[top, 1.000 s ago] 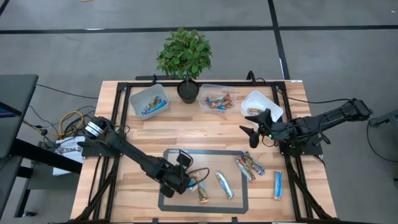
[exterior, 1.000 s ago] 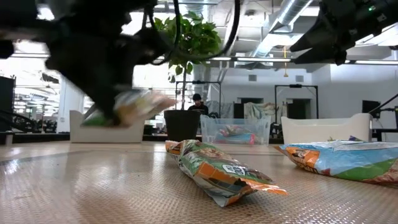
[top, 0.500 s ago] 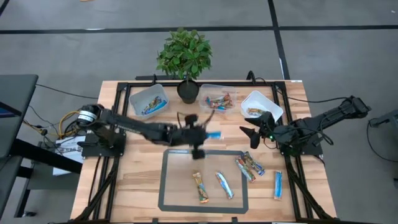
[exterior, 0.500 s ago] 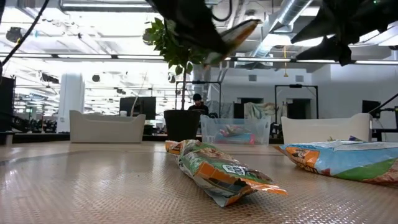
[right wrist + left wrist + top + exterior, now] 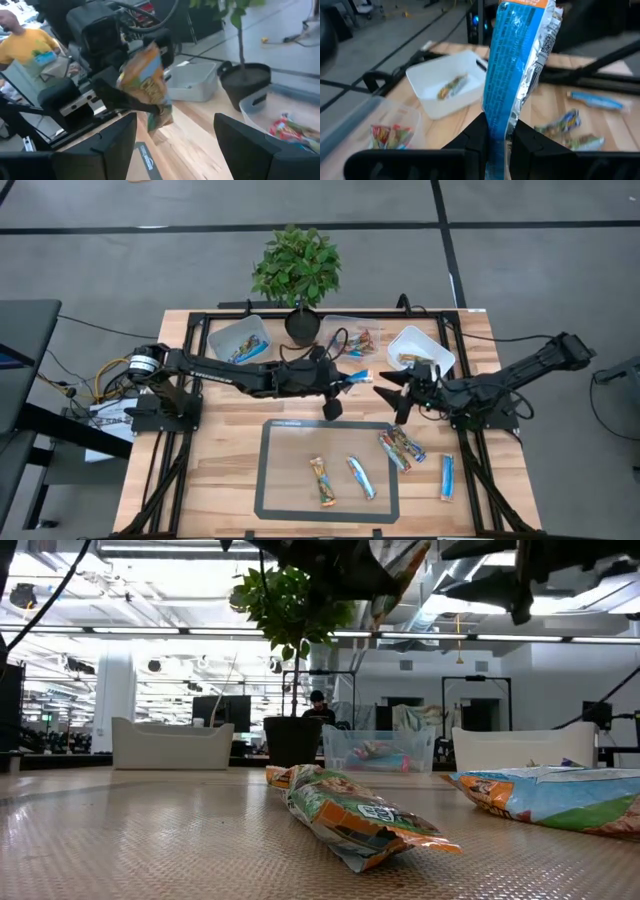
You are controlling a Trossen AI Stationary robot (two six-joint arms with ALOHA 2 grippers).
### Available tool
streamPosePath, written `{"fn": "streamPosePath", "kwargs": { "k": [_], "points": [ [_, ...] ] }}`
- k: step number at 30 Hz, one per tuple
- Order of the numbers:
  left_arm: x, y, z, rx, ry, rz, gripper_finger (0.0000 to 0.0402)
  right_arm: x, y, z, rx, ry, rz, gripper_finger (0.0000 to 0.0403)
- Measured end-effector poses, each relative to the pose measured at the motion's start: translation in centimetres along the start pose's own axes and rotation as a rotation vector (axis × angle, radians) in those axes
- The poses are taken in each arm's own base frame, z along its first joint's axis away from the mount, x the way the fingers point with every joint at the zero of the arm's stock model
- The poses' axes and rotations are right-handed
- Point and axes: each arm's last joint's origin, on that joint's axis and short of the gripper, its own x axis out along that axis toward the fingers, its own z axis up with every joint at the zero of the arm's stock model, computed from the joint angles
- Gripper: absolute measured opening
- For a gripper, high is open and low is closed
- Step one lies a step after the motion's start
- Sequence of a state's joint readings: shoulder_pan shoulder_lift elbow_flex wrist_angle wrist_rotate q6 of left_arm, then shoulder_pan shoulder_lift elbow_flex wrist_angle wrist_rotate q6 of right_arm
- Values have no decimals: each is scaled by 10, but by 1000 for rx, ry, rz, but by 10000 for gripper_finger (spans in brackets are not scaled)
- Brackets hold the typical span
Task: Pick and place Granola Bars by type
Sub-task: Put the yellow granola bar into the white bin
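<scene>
Left pincer [image 5: 345,379] is up off the surface [image 5: 230,440], stretched toward the middle just in front of the centre clear tub [image 5: 350,340], fingers [image 5: 526,142] clamped tight on a blue-and-silver granola bar [image 5: 516,75]. The bar stands up between the fingers in the left wrist view; the right wrist view shows its orange-and-blue side.

Right pincer [image 5: 392,393] is close beside it, facing it, fingers [image 5: 112,142] spread wide apart, nothing in them.

More bars lie on the surface: a multicoloured one [image 5: 321,481] and a blue one [image 5: 360,477] inside the dark-outlined rectangle [image 5: 265,470], two multicoloured ones [image 5: 400,448] at its right edge, another blue one [image 5: 447,477] outside it to the right.

Left tub [image 5: 239,342] has blue bars. Centre tub has multicoloured ones. White tub [image 5: 420,348] on the right has one bar. Potted plant [image 5: 298,272] sits between the left and centre tubs.
</scene>
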State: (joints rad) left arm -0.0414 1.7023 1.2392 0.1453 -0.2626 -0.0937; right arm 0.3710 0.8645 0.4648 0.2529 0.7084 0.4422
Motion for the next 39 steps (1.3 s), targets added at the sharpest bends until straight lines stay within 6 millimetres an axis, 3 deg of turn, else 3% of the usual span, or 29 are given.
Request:
{"fn": "streamPosePath", "kwargs": {
  "k": [12,26,31,39],
  "points": [
    [0,-2,10,-69,-97,-46,43,20,16,-5,-163,-107,35,260],
    [-1,-3,10,-92,-92,-98,43,55,21,6,-272,-192,55,255],
    [-1,-4,9,-91,-82,-111,43,59,21,4,-283,-156,54,206],
    [0,-3,7,-77,-60,-108,43,58,23,2,-290,-150,63,70]
  ]
}}
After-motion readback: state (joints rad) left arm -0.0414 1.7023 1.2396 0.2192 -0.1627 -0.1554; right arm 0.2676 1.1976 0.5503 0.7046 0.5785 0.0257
